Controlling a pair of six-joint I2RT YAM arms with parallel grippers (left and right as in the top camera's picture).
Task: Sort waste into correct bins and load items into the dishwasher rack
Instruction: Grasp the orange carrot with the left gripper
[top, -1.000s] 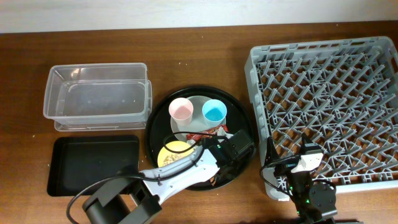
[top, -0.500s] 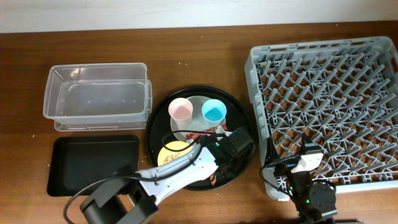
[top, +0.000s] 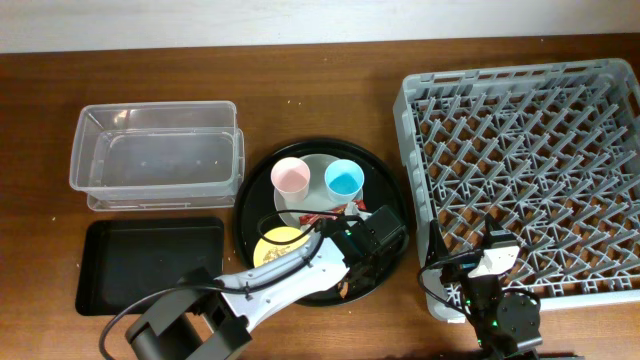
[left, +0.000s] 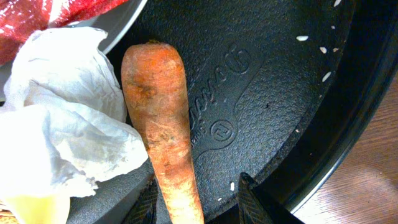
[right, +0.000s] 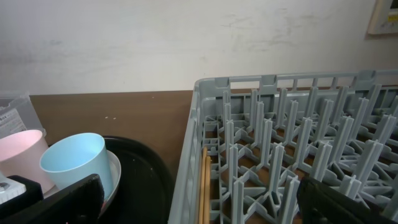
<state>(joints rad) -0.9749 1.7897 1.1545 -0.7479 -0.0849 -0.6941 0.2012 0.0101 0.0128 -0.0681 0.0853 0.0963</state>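
In the left wrist view the orange carrot (left: 161, 118) lies on the round black tray (left: 261, 74), touching the crumpled white tissue (left: 56, 112). The red wrapper (left: 37, 15) is at the top left and pale grains (left: 323, 50) are scattered around. My left gripper (left: 198, 186) is open, with one finger on each side of the carrot's thin end. In the overhead view it (top: 365, 250) covers the carrot. The pink cup (top: 290, 177) and blue cup (top: 345, 180) stand on the pale plate (top: 318, 160). The yellow bowl (top: 278, 243) is beside them. My right gripper (right: 199, 202) is open and empty at the grey rack's (top: 520, 160) front left corner.
The clear tub (top: 155, 155) stands at the left, with the shallow black tray (top: 150, 262) in front of it. Thin wooden sticks (right: 203, 186) lie along the rack's left wall (right: 186, 155). The blue cup (right: 74, 162) and pink cup (right: 18, 158) show in the right wrist view.
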